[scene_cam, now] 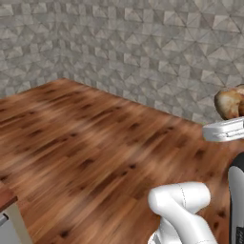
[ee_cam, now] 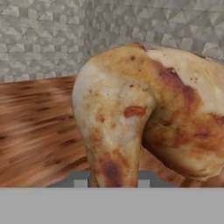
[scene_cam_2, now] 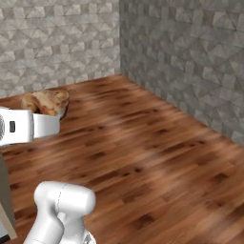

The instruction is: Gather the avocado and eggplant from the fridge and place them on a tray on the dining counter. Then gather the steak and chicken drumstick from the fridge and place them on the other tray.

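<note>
One drumstick [ee_cam: 144, 118] is shown clamped between the two finger tips of the gripper [ee_cam: 111, 179], its narrow bone end pinched at the bottom of the hand view and its browned, meaty end bulging up and to the right. In the left base view the drumstick [scene_cam: 230, 103] is seen at the right edge, carried in the air above the white hand; in the right base view it [scene_cam_2: 46, 102] is seen at the left, just past the hand. It is held well above the wooden floor [scene_cam: 90, 143], touching nothing but the fingers. Beyond the floor, stone-patterned walls [scene_cam_2: 181, 52] meet in a corner. A small piece of furniture edge [scene_cam: 7, 200] is visible at the lower left of the left base view; what it is cannot be told.

The step in hand is judged to be the carrying of the drumstick from the fridge toward the dining counter. The next move is expected to call for the base to be driven and turned until a tray is brought within reach, with the grip kept firm, since the narrow end offers little purchase.
</note>
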You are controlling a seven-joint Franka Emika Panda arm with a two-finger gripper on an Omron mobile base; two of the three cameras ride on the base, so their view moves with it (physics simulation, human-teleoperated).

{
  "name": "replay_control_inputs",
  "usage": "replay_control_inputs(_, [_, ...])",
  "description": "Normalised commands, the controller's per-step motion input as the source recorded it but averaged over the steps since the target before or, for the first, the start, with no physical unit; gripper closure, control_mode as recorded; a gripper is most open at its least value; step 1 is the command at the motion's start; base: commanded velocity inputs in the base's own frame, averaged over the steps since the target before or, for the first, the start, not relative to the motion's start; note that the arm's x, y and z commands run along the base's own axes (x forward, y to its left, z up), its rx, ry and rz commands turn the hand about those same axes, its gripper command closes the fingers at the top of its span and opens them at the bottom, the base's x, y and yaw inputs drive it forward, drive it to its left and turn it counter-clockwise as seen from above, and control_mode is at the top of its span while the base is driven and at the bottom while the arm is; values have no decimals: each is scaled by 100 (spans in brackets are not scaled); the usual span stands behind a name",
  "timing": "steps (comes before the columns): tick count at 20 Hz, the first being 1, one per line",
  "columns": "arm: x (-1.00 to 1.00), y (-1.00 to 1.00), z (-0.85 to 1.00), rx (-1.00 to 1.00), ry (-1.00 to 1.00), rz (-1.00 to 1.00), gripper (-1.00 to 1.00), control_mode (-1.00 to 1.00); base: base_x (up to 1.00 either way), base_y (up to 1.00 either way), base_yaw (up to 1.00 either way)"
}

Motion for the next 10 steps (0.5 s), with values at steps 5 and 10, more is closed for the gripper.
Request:
replay_control_inputs(5, [0,0,0,0,0,0,100,100,100,-25,41])
replay_control_inputs(10, [0,0,0,0,0,0,100,100,100,-15,44])
